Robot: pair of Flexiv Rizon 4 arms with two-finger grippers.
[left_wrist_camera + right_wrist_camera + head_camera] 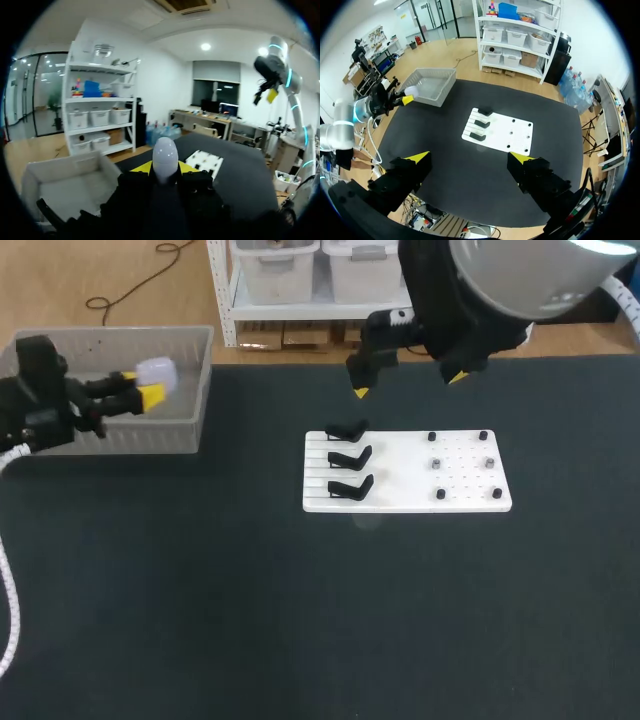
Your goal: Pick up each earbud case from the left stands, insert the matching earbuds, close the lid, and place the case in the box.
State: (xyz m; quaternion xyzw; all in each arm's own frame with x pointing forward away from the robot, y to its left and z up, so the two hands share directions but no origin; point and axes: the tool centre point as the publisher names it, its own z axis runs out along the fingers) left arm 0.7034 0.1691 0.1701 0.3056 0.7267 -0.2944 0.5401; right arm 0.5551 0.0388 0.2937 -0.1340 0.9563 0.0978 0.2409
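My left gripper [137, 387] is shut on a white, egg-shaped earbud case [157, 370] and holds it over the grey box [190, 430] at the table's far left. In the left wrist view the case [165, 156] stands up between the yellow fingertips [141, 167], with the box [35, 182] below and beside them. My right gripper [408, 385] hangs open and empty high over the table's back, behind the white board [400, 502]. From the right wrist view, the gripper [469, 159] looks down on the board [517, 142], the box [442, 75] and the held case [410, 91].
Three black stands [350, 457] line the board's left side, all bare. Several small dark pegs [440, 494] dot its right half. The dark table [300, 620] spreads wide in front of the board.
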